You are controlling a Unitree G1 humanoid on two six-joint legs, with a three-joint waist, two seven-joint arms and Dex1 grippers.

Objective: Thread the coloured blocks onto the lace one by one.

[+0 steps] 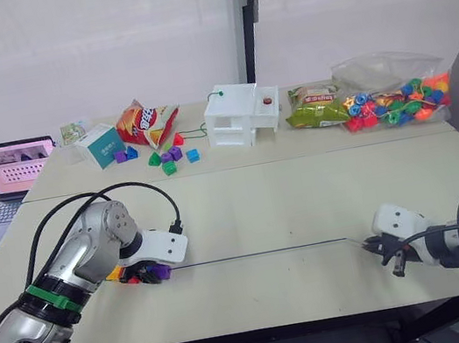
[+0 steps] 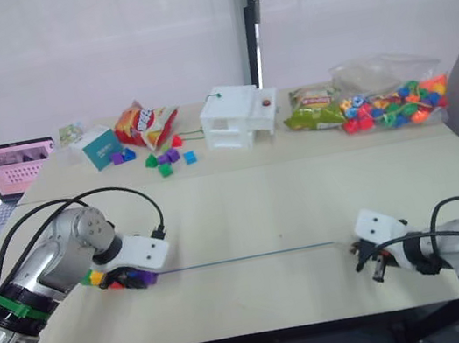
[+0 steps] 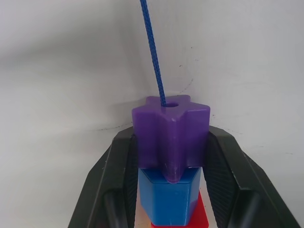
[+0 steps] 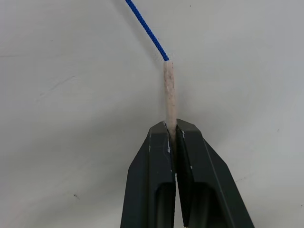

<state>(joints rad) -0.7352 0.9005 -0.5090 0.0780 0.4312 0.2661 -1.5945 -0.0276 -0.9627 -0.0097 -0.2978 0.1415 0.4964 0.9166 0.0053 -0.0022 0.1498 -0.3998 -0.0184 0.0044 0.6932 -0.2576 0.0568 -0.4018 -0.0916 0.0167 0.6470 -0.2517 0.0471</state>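
The dark-blue lace (image 1: 262, 254) lies stretched straight across the near table between my two grippers. At its left end, my left gripper (image 1: 152, 275) is shut on the purple block (image 3: 171, 133). The lace (image 3: 154, 52) enters that block's hole. A blue block (image 3: 168, 199) and a red block (image 3: 202, 216) sit in line behind the purple one, and a yellow block (image 1: 116, 272) shows under the wrist. On the right, my right gripper (image 4: 172, 126) is shut on the lace's pale stiff tip (image 4: 169, 90), low over the table.
A laptop stands beyond the table's left edge. The far table holds a teal box (image 1: 100, 145), a chip bag (image 1: 147, 124), a cluster of small blocks (image 1: 165, 158), a white box (image 1: 237, 115), a green packet (image 1: 316, 107) and a clear bag of beads (image 1: 395, 100).
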